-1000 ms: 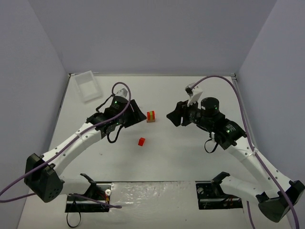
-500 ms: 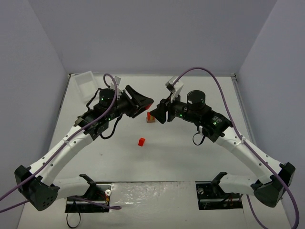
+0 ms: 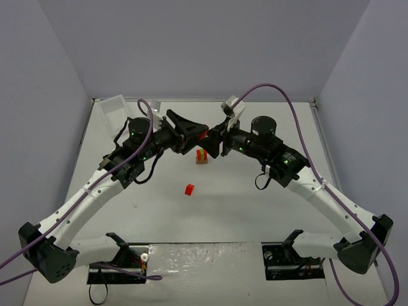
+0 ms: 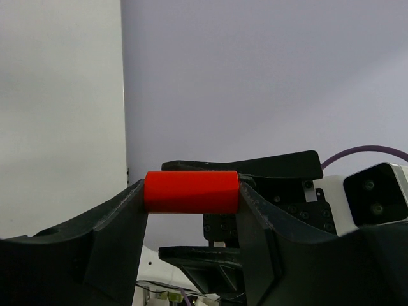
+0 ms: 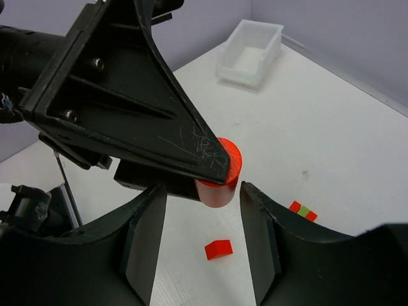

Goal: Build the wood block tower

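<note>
Pale lilac walls box in a white table (image 3: pixel 255 210), and above the middle of it the 2 arms meet nose to nose. The left gripper (image 3: pixel 199 135) is clamped on a red cylinder (image 4: pixel 191 191), its pads pressing the 2 flat ends and holding it up in the air. The right gripper (image 5: pixel 203 191) faces it with jaws parted, 1 finger on each side of the cylinder. From the right wrist view I see a sliver of gap on both sides, so I would say it has not taken hold.

The wood block tower (image 3: pixel 202 155) stands on the table right under that meeting point, low and unfinished: a tan piece at the foot with red and lime-green layers above. A loose red wedge (image 3: pixel 189 189) lies well apart from it, nearer the arm bases. A clear tray (image 3: pixel 109 105) sits in the far left corner.

To me this looks like a hand-over, the cylinder passing from left to right before it goes on the stack. Next the right jaws would need to close squarely on the round side. Only then should the left let go, or the piece could roll out and drop onto the tower below.

I can read no brand, label or lettering anywhere, only small green lights on the arms.
</note>
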